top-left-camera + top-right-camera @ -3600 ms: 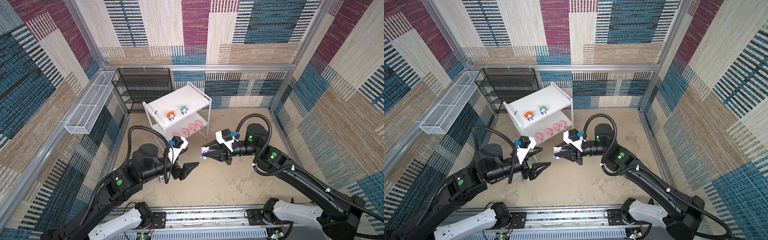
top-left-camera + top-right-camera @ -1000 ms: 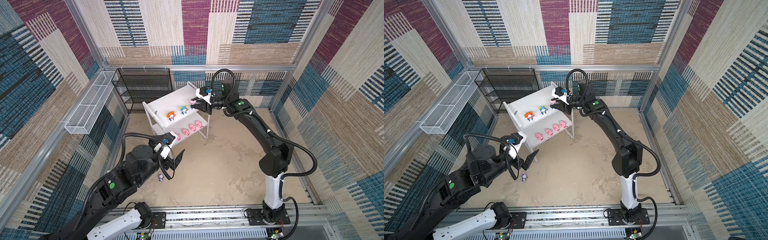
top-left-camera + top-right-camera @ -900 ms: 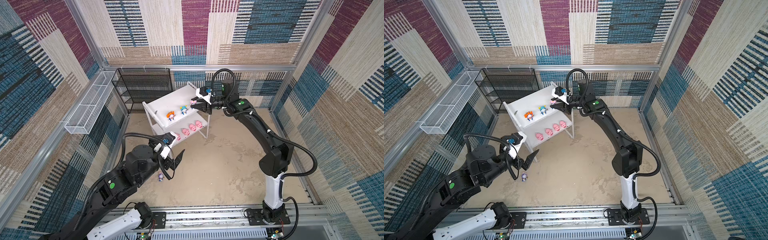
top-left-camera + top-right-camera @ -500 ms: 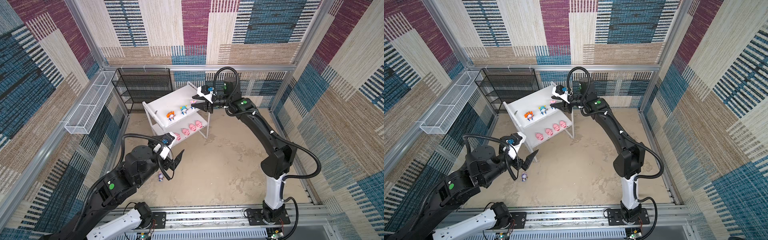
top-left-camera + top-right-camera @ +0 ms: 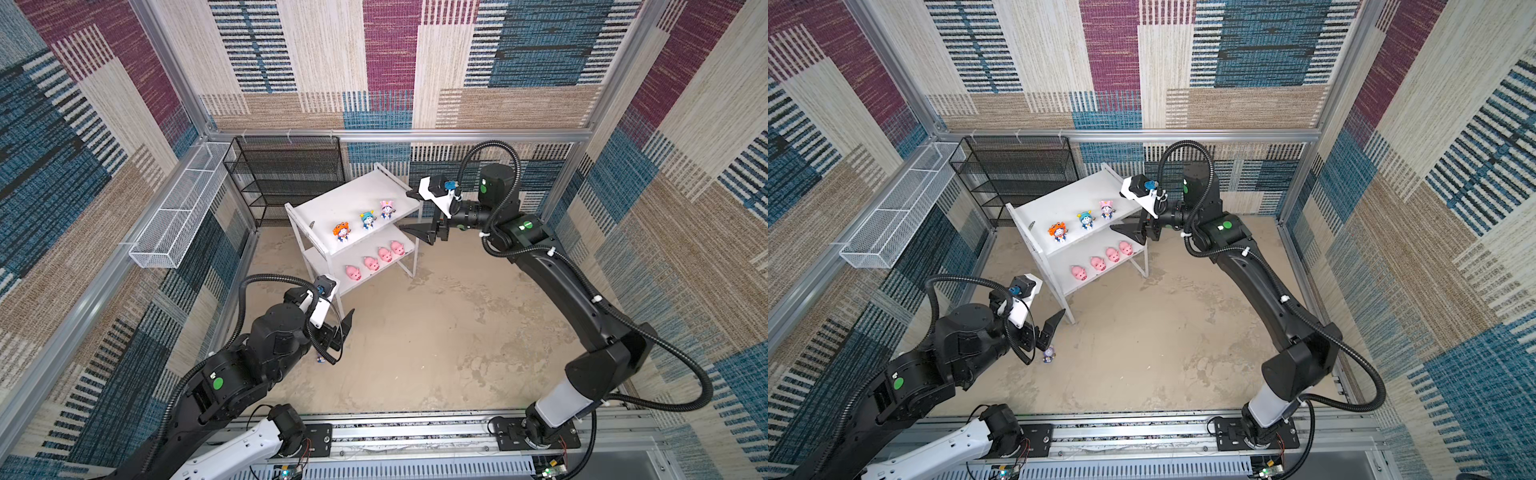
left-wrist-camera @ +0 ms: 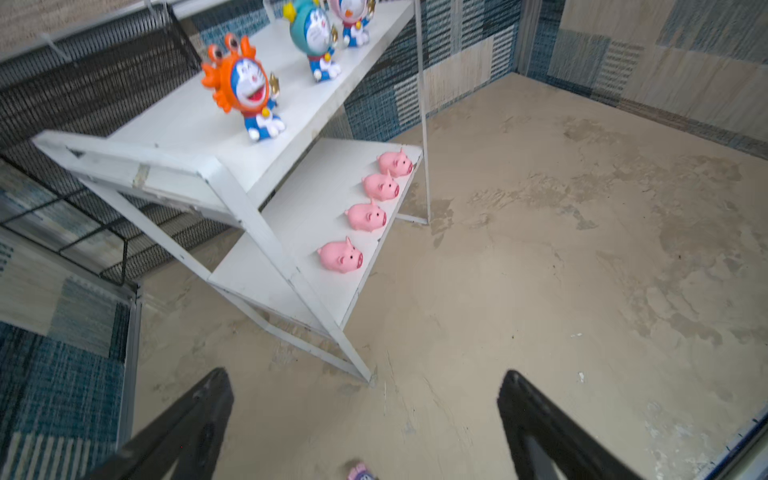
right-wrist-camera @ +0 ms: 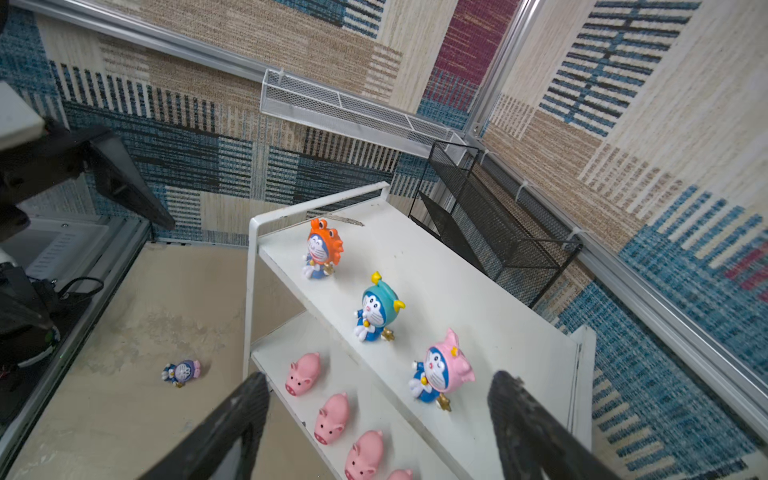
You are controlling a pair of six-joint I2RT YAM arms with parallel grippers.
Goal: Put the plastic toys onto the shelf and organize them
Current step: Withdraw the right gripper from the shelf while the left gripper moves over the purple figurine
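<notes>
Across both top views, figurines (image 5: 367, 219) top the shelf (image 5: 332, 208), pigs (image 5: 371, 262) below, sorted by kind. Left wrist: left gripper (image 6: 365, 374) gapes empty over the purple-hooded figurine (image 6: 360, 471) on the floor (image 6: 540, 249) — likely next. Right wrist: right gripper (image 7: 378, 375) stands wide open, clear of the pink-hooded figurine (image 7: 440, 374).

The white shelf (image 5: 332, 208) stood at the far side of the floor, a little left of the middle, with two flat boards. On its upper board three white-blue toys stood upright in one row: the orange-hooded figurine (image 5: 342, 231) at left, the blue-hooded figurine (image 5: 367, 219) in the middle, the pink-hooded figurine (image 5: 387, 209) at right. On the lower board the four pink pigs (image 5: 371, 262) stood in a row along the near edge. The purple-hooded figurine (image 5: 1049, 354) lay on its side on the floor, nearer and left of the shelf, apart from it.
</notes>
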